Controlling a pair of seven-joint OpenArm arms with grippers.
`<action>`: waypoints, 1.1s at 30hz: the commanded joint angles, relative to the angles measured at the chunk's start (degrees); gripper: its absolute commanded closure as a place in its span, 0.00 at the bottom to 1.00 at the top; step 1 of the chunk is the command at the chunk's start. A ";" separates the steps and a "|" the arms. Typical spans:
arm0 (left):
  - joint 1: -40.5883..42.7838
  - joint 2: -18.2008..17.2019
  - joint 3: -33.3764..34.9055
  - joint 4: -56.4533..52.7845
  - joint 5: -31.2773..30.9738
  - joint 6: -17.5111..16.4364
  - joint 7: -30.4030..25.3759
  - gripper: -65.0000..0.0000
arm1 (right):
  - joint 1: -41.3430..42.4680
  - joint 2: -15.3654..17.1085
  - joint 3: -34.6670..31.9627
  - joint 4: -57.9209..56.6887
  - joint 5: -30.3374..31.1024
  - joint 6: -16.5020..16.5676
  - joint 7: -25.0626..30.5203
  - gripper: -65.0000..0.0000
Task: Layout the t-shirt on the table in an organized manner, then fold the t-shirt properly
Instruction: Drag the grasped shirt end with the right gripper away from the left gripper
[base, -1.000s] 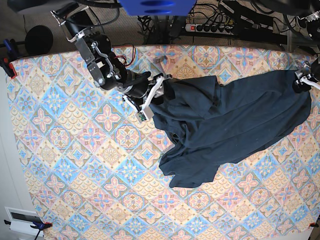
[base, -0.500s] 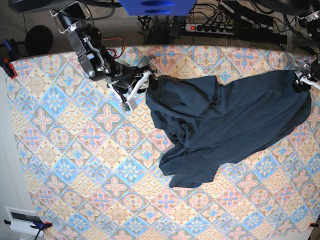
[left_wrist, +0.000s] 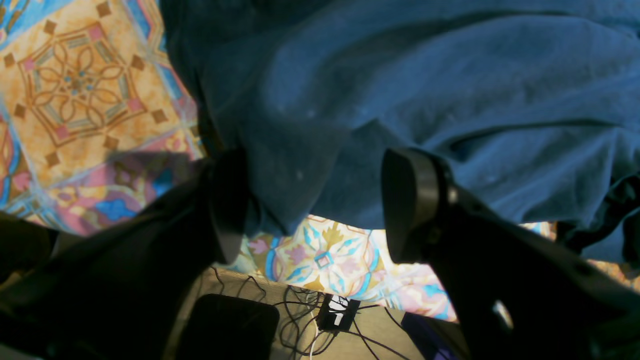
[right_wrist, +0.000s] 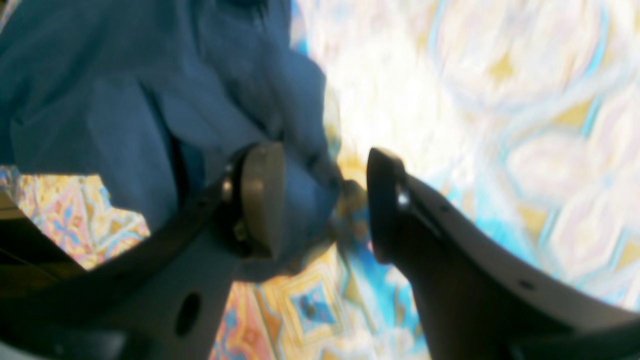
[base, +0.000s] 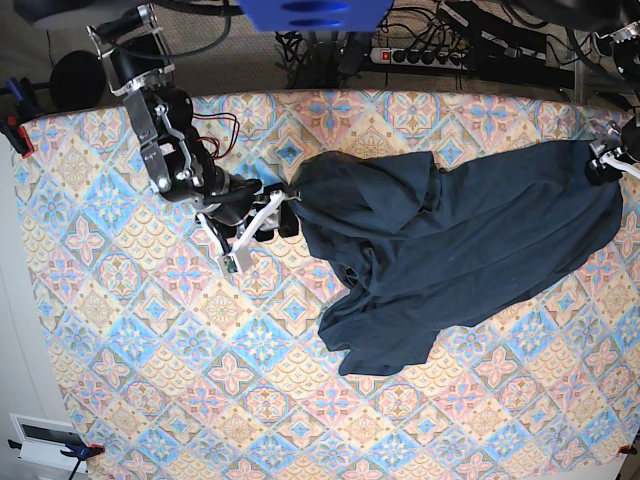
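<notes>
Currently the t-shirt (base: 450, 250) lies crumpled on the table (base: 150, 380), spread over the right-hand half of the base view, with one lobe reaching toward the table's near-centre and a raised fold at its left end.

Right gripper (base: 268, 216): sits at that left end of the shirt in the base view. In the right wrist view the right gripper (right_wrist: 320, 200) has its jaws well apart; dark blue cloth of the t-shirt (right_wrist: 125, 100) lies against and behind one finger (right_wrist: 260, 195) and partly fills the gap, while the other finger (right_wrist: 385, 205) stands clear over patterned tablecloth. No pinch on the cloth is visible. This view is blurred.

Left gripper (base: 608, 160): at the far right edge of the table in the base view, at the shirt's right end. In the left wrist view the left gripper (left_wrist: 315, 205) is spread wide; a fold of the t-shirt (left_wrist: 425, 90) hangs between the fingers, close to one finger (left_wrist: 227, 200) and apart from the other (left_wrist: 410, 200). Not clamped on the cloth, as far as can be seen.

Power strip (base: 420, 55) and cables lie beyond the table's far edge.
</notes>
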 joint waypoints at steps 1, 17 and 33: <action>-0.11 -1.51 -0.46 0.82 -0.57 -0.26 -0.79 0.38 | 2.30 -0.35 0.35 0.82 0.61 0.29 1.30 0.59; -0.02 -1.51 -0.46 0.82 -0.31 -0.26 -0.70 0.38 | 6.00 -7.47 -0.09 -17.03 0.61 0.47 1.39 0.59; -0.11 -1.51 -0.46 0.82 -0.22 -0.26 -0.70 0.38 | 5.82 -8.62 -0.26 -17.20 0.79 4.16 1.30 0.59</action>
